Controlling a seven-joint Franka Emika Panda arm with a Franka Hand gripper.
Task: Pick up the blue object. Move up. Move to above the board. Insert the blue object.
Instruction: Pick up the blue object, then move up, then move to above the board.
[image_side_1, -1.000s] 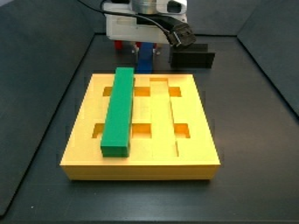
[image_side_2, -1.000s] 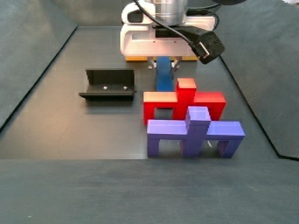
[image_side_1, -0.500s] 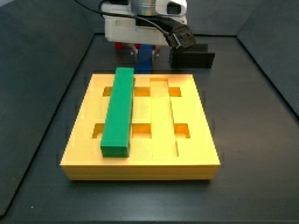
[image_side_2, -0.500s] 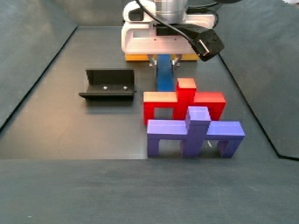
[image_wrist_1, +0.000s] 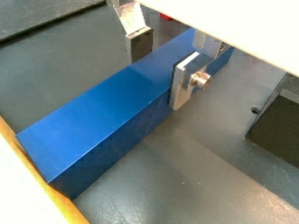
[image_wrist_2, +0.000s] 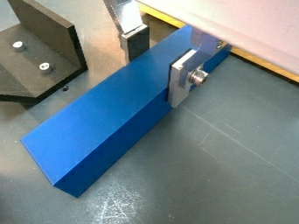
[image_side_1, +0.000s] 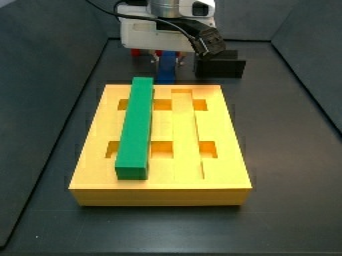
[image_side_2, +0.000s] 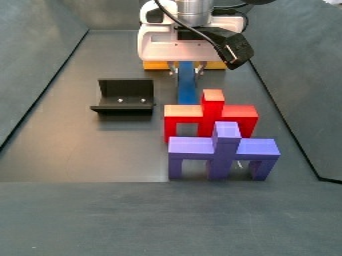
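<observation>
The blue object (image_wrist_2: 111, 122) is a long dark-blue bar lying flat on the dark floor; it also shows in a wrist view (image_wrist_1: 100, 127). My gripper (image_wrist_2: 158, 54) straddles it near its middle, with one finger (image_wrist_2: 184, 77) flat against one long side and the other finger (image_wrist_2: 135, 39) against the far side. In both side views the gripper (image_side_1: 166, 60) (image_side_2: 189, 66) is low over the bar (image_side_1: 164, 70) (image_side_2: 189, 88), just behind the yellow-orange board (image_side_1: 221, 135).
A green bar (image_side_1: 135, 125) lies lengthwise in a groove of the board. A small black box (image_side_1: 225, 66) stands beside the gripper. The fixture (image_side_2: 122, 97) (image_wrist_2: 35, 48) stands near the bar. A red stand (image_side_2: 221, 115) and a purple piece (image_side_2: 221, 152) are in front.
</observation>
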